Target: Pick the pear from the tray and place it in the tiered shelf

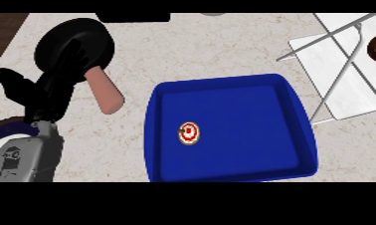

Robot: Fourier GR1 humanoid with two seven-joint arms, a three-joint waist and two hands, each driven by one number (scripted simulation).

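A small round tan pear (189,133) with a red-and-white spot on top lies in the left half of the blue tray (294,119), seen from straight above. The white tiered shelf (334,77) with thin grey rods stands at the right, just beyond the tray's right rim. My left hand (46,87) shows at the left edge, well left of the tray, with its fingers straight and pointing up, holding nothing. It overlaps the black pan. My right hand is not in the picture.
A black frying pan (81,37) with a pink handle (105,92) lies at the upper left, the handle pointing toward the tray. A dark object (134,17) sits at the counter's far edge. Something brown (371,48) shows on the shelf at the right edge.
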